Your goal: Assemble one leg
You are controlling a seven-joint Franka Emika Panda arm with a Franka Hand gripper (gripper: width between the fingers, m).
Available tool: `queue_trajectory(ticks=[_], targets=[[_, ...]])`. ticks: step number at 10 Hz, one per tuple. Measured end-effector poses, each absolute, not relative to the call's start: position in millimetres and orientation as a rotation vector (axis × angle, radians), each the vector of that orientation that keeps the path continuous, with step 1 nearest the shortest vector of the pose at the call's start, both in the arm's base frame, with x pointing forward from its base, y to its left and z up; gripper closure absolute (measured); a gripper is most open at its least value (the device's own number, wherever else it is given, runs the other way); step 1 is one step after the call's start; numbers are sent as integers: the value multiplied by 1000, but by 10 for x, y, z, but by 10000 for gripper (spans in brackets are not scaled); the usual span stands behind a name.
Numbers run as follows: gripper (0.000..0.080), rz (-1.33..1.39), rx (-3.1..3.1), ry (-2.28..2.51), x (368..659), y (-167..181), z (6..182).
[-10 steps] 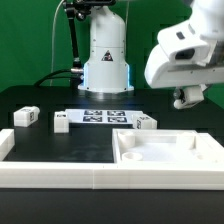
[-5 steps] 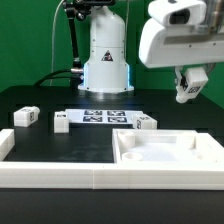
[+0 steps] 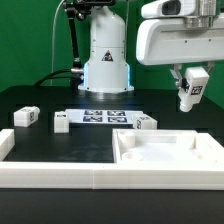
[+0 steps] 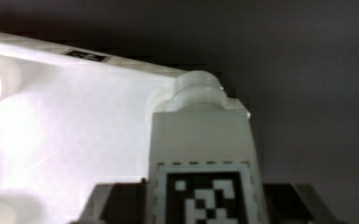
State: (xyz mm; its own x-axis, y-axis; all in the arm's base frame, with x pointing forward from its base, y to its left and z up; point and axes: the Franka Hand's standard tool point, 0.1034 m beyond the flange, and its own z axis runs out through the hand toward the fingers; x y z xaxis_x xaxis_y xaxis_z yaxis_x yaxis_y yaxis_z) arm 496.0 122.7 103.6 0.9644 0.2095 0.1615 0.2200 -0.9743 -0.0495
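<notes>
Gripping the leg [image 3: 190, 90] between clamped jaws, up off the black tabletop [image 3: 40, 98], over the big white panel [image 3: 170, 152] toward the exterior view's right. From the wrist, same leg [image 4: 202, 125] pinched on both sides, marker [image 4: 208, 196] facing the camera, panel [image 4: 69, 120] underneath. Down on the tabletop: spare block [image 3: 26, 116] at the exterior view's left, second block [image 3: 61, 122] and third block [image 3: 146, 122] flanking the marker board [image 3: 105, 116].
</notes>
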Motion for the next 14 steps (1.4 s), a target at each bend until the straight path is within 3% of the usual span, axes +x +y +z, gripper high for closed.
queue_trajectory(ticks=[1, 2, 6, 11, 14], targets=[[512, -224, -3050, -339, 4952, 1194, 1020], [512, -223, -3049, -342, 5108, 1199, 1095], [512, -248, -3031, -367, 5734, 1188, 1086], [512, -260, -3029, -367, 5711, 1192, 1044], [512, -329, -3012, -381, 6038, 1251, 992]])
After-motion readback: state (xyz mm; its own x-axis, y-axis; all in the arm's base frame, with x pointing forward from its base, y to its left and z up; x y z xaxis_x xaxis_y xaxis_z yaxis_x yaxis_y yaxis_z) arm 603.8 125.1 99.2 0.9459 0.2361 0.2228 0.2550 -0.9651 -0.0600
